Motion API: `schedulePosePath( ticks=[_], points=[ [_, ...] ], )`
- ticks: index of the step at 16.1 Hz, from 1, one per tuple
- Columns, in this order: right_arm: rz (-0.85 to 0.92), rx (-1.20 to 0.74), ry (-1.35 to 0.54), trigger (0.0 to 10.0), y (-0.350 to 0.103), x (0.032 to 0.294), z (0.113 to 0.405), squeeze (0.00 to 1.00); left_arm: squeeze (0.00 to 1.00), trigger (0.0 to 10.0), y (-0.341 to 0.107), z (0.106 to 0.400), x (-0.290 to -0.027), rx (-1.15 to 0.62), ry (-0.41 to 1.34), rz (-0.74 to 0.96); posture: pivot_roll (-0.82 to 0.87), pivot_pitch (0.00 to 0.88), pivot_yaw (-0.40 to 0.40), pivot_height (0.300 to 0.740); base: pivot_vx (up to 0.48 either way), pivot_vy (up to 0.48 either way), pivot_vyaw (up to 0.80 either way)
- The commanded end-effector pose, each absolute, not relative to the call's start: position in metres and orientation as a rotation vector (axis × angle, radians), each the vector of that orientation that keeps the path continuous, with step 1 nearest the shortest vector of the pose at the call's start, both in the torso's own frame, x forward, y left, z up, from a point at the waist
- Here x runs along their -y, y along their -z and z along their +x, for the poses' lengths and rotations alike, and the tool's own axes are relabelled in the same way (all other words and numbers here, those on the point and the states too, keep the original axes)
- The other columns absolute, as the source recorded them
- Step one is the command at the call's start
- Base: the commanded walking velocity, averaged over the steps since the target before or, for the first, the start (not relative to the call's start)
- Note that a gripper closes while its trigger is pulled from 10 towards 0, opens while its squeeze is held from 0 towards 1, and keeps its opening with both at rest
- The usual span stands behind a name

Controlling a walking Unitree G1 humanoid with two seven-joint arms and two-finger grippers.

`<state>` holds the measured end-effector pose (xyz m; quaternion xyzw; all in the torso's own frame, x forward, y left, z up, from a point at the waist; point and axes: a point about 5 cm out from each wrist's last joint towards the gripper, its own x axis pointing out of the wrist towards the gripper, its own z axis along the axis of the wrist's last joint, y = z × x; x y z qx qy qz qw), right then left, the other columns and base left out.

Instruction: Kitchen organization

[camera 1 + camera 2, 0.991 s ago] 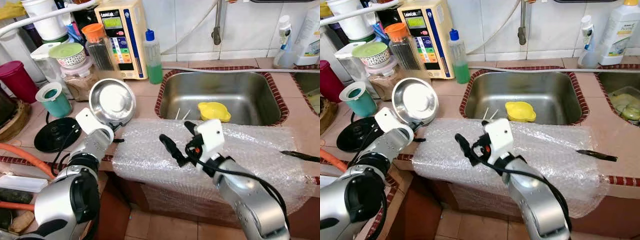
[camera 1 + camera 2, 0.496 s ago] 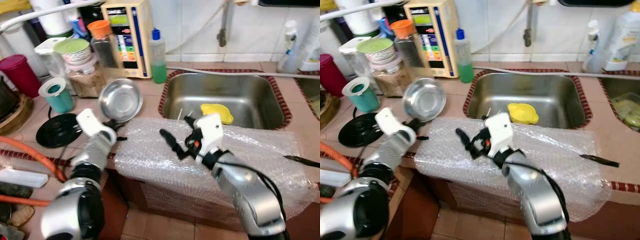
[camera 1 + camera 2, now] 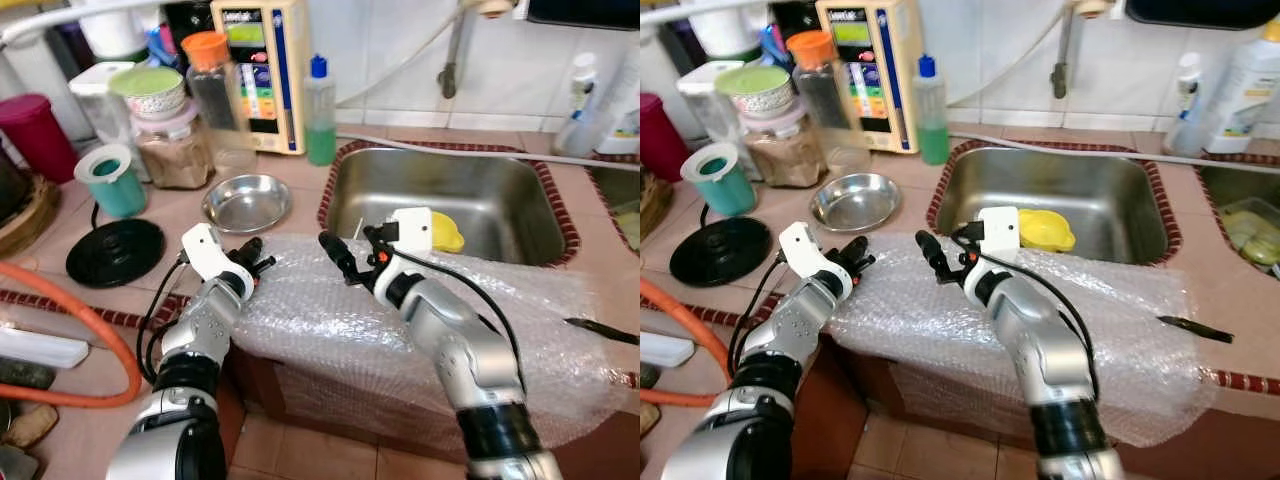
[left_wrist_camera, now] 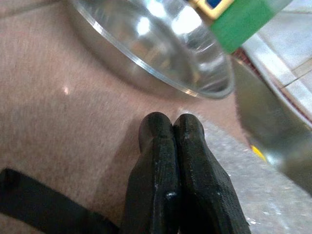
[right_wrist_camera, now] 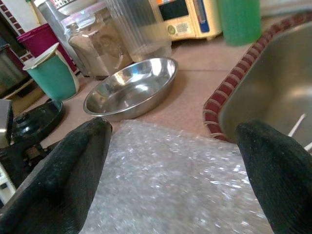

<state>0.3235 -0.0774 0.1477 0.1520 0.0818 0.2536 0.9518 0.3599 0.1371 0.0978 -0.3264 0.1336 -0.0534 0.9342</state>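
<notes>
Little looks done: left pincer (image 3: 252, 258) closed, empty, bowl (image 3: 246, 202) just ahead; right pincer (image 3: 350, 255) open over wrap (image 3: 400, 320).

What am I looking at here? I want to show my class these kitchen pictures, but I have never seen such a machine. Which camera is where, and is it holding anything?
It is a humanoid robot with two silver arms. The two wide pictures come from cameras in its head, looking down at a tiled counter. The two close-ups come from cameras on its wrists.

The left gripper is shut and empty, beside a steel bowl. The right gripper is open over a sheet of bubble wrap draped on the counter edge; it holds nothing. Behind lie a sink with a yellow lid in it, a green soap bottle, a teal cup and jars.
</notes>
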Motion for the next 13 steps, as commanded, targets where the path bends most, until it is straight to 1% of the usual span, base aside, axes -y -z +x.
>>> schedulePosePath(
  ticks=[1,2,3,4,5,6,8,11,12,13],
  points=[
    [0.345,-0.172,-0.498,10.0,-0.15,0.074,0.331,0.0,0.0,0.0,-0.099,0.357,-0.132,-0.272,0.15,-0.65,0.05,0.0,0.075,0.74,0.0,0.0,0.0],
    [0.36,-0.192,-0.465,10.0,-0.15,0.073,0.34,0.0,0.0,0.0,-0.1,0.354,-0.128,-0.26,0.168,-0.616,0.06,0.0,0.068,0.74,0.0,0.0,0.0],
    [0.378,-0.191,-0.447,10.0,-0.152,0.074,0.344,0.0,0.0,0.0,-0.106,0.355,-0.132,-0.222,0.139,-0.611,0.06,0.0,0.068,0.74,0.0,0.0,0.0],
    [0.383,-0.187,-0.443,10.0,-0.152,0.076,0.344,0.0,0.59,0.0,-0.117,0.36,-0.138,-0.174,0.11,-0.628,0.06,0.0,0.067,0.74,0.0,0.0,0.0],
    [0.377,-0.197,-0.433,10.0,-0.147,0.08,0.341,0.0,1.0,10.0,-0.134,0.367,-0.141,-0.112,0.097,-0.655,0.05,0.0,0.075,0.74,0.0,0.0,0.0],
    [0.376,-0.21,-0.422,10.0,-0.142,0.083,0.338,0.0,1.0,10.0,-0.147,0.371,-0.143,-0.066,0.099,-0.685,0.05,0.0,0.075,0.74,0.0,0.0,0.0],
    [0.383,-0.232,-0.392,10.0,-0.134,0.088,0.335,0.0,1.0,10.0,-0.158,0.373,-0.143,-0.065,0.097,-0.696,0.03,0.0,0.09,0.74,0.0,0.0,0.0],
    [0.396,-0.232,-0.356,10.0,-0.129,0.093,0.333,0.0,1.0,10.0,-0.164,0.363,-0.136,-0.069,0.087,-0.739,0.01,0.0,0.111,0.74,0.0,0.0,0.0],
    [0.393,-0.23,-0.346,10.0,-0.129,0.096,0.333,0.0,1.0,10.0,-0.163,0.361,-0.137,-0.073,0.062,-0.722,0.0,0.0,0.118,0.74,0.0,0.0,0.0],
    [0.393,-0.225,-0.335,10.0,-0.13,0.099,0.332,0.0,1.0,10.0,-0.158,0.361,-0.142,-0.089,0.001,-0.702,-0.01,0.0,0.119,0.74,0.0,0.0,0.0]
  ],
)
